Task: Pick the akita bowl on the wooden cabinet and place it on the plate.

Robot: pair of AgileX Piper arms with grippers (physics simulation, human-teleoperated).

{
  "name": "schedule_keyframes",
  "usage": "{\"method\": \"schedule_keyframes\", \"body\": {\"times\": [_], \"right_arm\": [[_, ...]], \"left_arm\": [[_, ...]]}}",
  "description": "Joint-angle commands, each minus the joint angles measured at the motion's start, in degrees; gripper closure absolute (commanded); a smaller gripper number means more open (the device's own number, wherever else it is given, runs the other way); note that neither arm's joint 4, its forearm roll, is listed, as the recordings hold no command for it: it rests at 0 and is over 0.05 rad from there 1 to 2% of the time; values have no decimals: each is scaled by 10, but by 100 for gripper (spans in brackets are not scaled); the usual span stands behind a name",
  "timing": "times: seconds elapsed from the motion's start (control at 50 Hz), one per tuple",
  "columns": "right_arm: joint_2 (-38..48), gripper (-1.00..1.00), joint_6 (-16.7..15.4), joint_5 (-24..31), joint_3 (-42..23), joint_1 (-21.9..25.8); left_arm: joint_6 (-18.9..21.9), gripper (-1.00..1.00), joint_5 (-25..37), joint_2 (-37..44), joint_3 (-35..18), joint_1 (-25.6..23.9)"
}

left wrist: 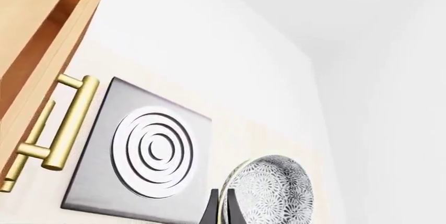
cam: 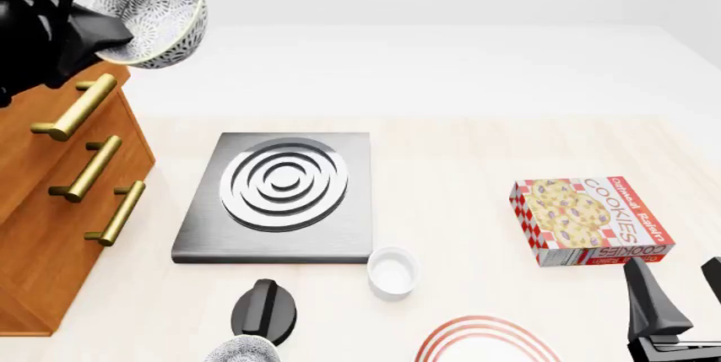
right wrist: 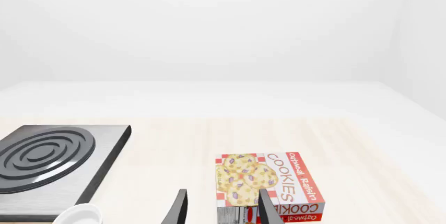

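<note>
The akita bowl point(cam: 158, 9) is up in the air above the wooden cabinet point(cam: 51, 202), tipped on its side. The left gripper point(left wrist: 221, 209) pinches its rim. The right gripper point(right wrist: 219, 208) is spread apart near the cookie box point(cam: 588, 220). The plate point(cam: 487, 342) sits at the near table edge.

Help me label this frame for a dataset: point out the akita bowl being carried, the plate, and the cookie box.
akita bowl point(cam: 158, 9), front view, on its patterned inner wall.
plate point(cam: 487, 338), front view, on its red-ringed rim at the picture's bottom edge.
cookie box point(cam: 588, 220), front view, on its printed top face.
</note>
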Motion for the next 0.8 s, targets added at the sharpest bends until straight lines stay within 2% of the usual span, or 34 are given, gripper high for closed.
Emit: {"method": "schedule_keyframes", "body": {"times": [0.02, 0.44, 0.8], "right_arm": [[0, -100, 0, 0, 0, 0], [0, -100, 0, 0, 0, 0], [0, -100, 0, 0, 0, 0]], "left_arm": [[8, 100, -9, -1, 11, -15], [23, 100, -16, 1, 44, -45], [36, 100, -24, 8, 71, -90]]}}
